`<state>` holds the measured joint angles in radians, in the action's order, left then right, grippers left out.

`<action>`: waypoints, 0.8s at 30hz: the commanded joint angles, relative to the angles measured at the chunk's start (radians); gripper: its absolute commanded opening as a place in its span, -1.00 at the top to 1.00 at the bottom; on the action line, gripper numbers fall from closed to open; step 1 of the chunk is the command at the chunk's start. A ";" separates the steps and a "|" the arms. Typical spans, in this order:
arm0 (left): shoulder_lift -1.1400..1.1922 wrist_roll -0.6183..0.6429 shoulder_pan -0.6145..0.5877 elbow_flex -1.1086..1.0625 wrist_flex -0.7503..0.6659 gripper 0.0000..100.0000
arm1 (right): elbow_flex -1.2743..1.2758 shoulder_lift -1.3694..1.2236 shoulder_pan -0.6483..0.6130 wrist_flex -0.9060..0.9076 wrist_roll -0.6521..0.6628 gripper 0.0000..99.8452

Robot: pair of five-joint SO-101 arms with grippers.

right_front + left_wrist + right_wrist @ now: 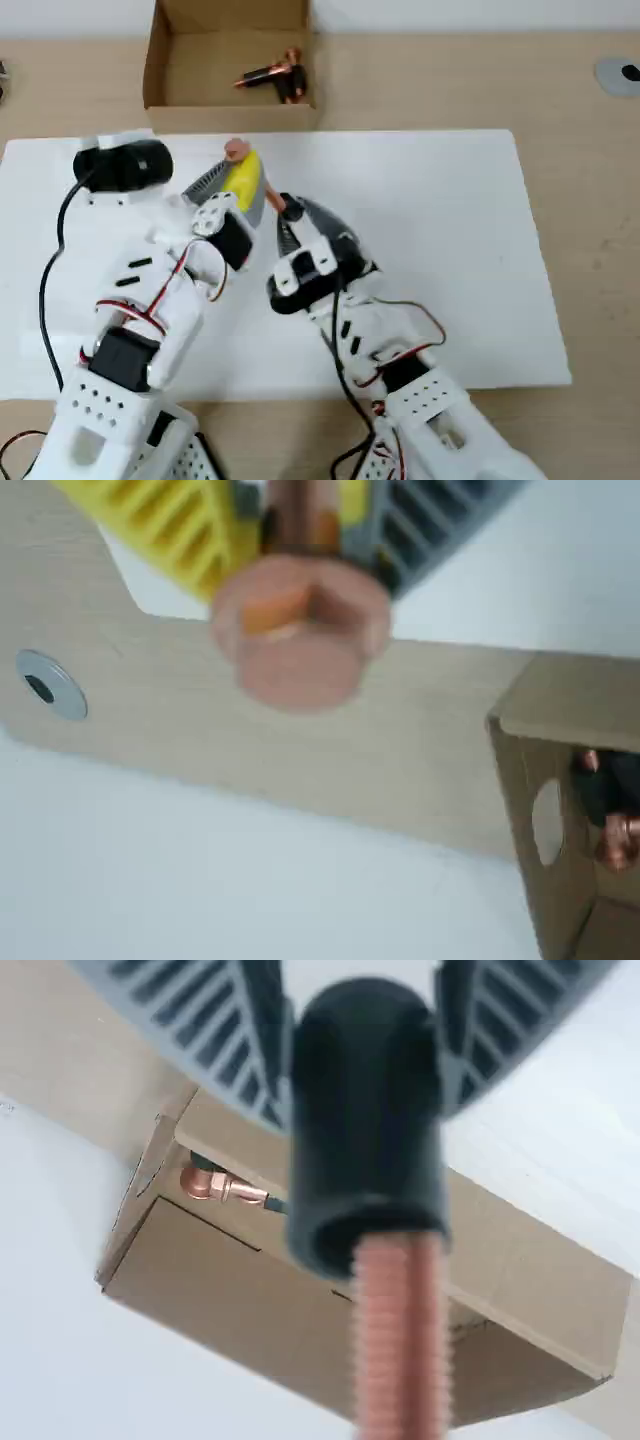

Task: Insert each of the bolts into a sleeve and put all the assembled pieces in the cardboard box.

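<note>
High view straight down over table point(590, 200); both wrist views close, toward cardboard box point(232, 118).

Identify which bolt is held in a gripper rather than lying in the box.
The bolt clamped in the left gripper, its thread at the mouth of the black sleeve in the right gripper; the others lie in the cardboard box.

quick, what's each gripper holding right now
Left gripper: shut on the copper bolt.
Right gripper: shut on the black sleeve.
</note>
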<state>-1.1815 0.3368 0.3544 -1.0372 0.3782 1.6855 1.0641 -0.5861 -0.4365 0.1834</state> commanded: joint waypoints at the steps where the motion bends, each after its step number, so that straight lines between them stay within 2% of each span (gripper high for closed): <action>1: -0.004 -0.012 0.005 -0.018 -0.055 0.98 | -0.002 0.022 -0.008 -0.021 0.002 0.98; 8: -0.004 -0.041 0.006 -0.078 -0.118 0.98 | -0.002 0.022 -0.021 -0.021 0.002 0.98; 24: -0.005 -0.041 0.002 -0.063 -0.120 0.98 | -0.002 0.021 -0.021 -0.021 0.002 0.98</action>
<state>-1.1922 0.3030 0.3560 -1.1139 0.2662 1.6855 1.0625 -0.5953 -0.4350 0.1834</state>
